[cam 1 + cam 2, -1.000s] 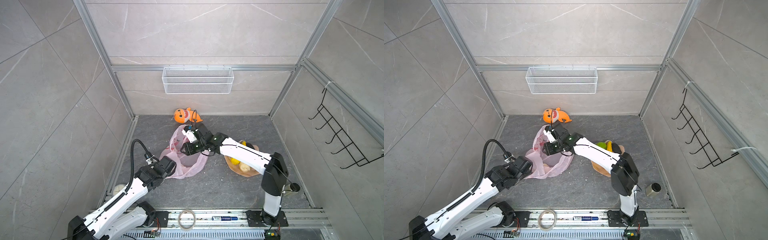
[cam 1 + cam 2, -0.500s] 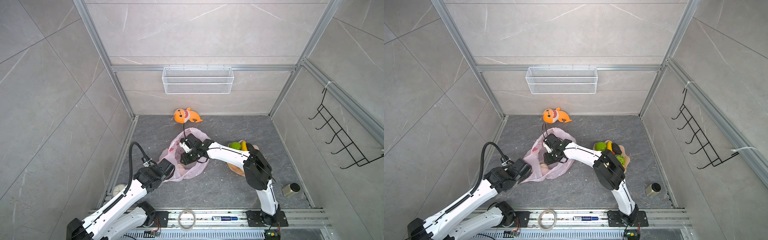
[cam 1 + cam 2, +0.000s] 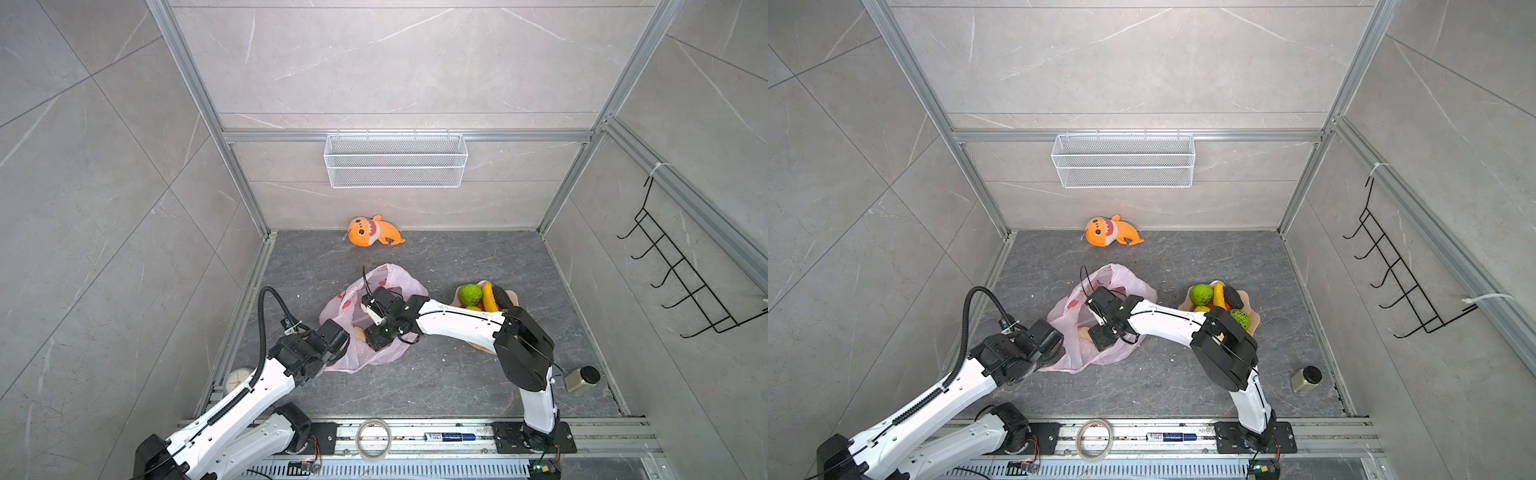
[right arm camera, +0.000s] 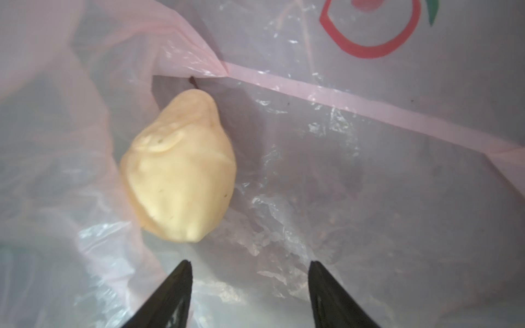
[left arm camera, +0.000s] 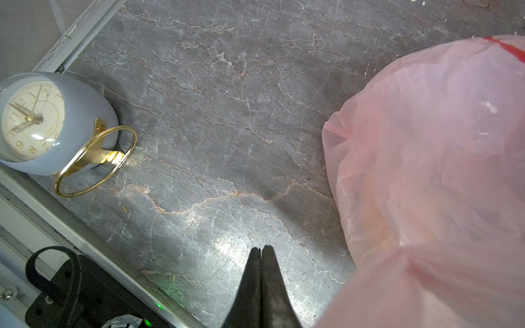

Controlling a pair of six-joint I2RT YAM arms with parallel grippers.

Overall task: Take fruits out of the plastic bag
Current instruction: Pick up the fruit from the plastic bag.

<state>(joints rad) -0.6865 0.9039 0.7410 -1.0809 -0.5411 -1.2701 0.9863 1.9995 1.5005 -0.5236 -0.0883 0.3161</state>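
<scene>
While the right fingers (image 4: 248, 265) sit inside the plastic bag (image 3: 399, 282), they stand apart with nothing between them. One fruit, a beige pear (image 4: 179, 176), lies on the bag's bottom film just ahead of the tips. It is offset toward one finger and touches neither. Its stem end points away from the fingers, up against a fold of pink film and the seam strip. Crinkled film is bunched along the pear's outer flank. Straight ahead of the gap between the fingers there is only film, with red ring print past the seam.

Left fingers (image 5: 260, 250) are pressed together, tips bare over the bench (image 5: 227, 127), no film visible between them. The bag wall bulges right beside them; can't tell if film is caught further back. In both top views the left fingers are at the bag's edge, facing the right fingers, with the pear between the two.

Other fruits are outside the bag: bumpy green ball (image 3: 470, 294), banana (image 3: 489, 297) and dark avocado (image 3: 503, 296). They sit on the peach plate (image 3: 514, 297), back along the right arm, well apart from its fingers, partly hidden by the forearm.

Around:
- blue clock (image 5: 31, 122) with gold ring stand, well off the left fingers by the frame rail
- orange plush shark (image 3: 374, 232) beyond the bag at the back wall
- jar (image 3: 582, 379) near the right arm's base
- tape roll (image 3: 374, 440) and marker (image 3: 449, 436) on the front rail
</scene>
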